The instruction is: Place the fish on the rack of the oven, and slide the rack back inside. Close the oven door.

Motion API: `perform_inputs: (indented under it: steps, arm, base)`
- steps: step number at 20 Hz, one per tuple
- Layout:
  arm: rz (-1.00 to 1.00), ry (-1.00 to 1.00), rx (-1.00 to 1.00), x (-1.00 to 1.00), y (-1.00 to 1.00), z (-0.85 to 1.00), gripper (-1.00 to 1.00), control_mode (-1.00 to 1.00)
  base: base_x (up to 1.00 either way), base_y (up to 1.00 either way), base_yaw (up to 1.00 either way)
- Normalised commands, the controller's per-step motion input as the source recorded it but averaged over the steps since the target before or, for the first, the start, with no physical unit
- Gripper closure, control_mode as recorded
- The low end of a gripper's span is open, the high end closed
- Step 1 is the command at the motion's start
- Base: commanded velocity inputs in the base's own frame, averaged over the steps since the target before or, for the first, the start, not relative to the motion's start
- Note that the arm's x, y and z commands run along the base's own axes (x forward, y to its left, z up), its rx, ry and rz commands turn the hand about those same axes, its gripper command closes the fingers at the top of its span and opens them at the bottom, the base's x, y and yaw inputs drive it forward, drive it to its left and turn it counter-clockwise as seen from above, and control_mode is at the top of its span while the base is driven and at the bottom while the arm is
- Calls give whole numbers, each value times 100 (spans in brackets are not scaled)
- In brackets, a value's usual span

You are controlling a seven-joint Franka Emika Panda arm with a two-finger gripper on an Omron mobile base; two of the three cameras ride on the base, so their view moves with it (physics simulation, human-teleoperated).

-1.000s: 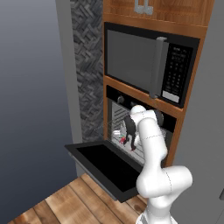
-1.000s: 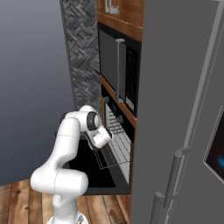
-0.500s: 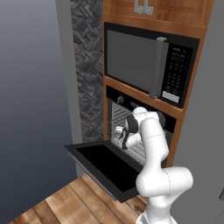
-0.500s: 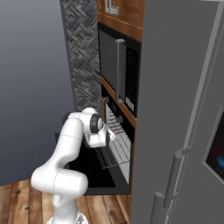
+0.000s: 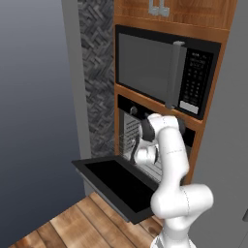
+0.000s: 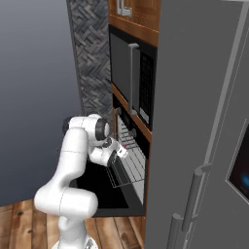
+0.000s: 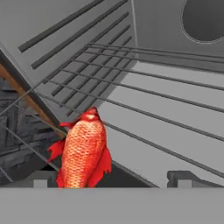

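The fish (image 7: 83,151) lies on the wire rack (image 7: 166,109), seen in the hand view at about 7 o'clock, head pointing up toward 12 and tail toward the bottom edge. It sits near the rack's front corner, just beside the brown wood edge of the oven surround. The gripper (image 7: 111,177) stands wide, its two dark tips at 7 and 5 o'clock with the fish between them; the left tip is just beside the fish's tail, and whether it touches cannot be told. In the right base view the gripper (image 6: 115,154) hangs at the front of the rack (image 6: 127,171), which is drawn out of the oven (image 6: 127,131) over the lowered oven door (image 5: 118,186).

The fish appears to be placed, so the step in hand is probably clearing the hand and sliding the rack in. To do it well, I would first lift the fingers straight away from the fish so the left tip does not drag its tail, since the fish is small, lies near the corner and could slip through or off the wires. Then bring the fingers to the rack's front bar toward 5 o'clock, away from the fish, and push level and straight along the side rails. A slow, even push should keep the fish from rolling. A skewed push risks jamming the rack against the oven wall. Only once the rack is fully in should the hand drop under the door's edge to swing it up.
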Motion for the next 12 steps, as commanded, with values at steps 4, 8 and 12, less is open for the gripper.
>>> perform_inputs:
  steps: [4, 8, 12]
  arm:
    - [-4, -12, -4, -95, 86, 95, -100, -100]
    - [0, -26, -5, -69, 78, 95, -100, -100]
    - [3, -21, -6, -58, 47, 91, -100, -100]
  base:
    - [0, 0, 0]
    - [0, 0, 0]
    - [0, 0, 0]
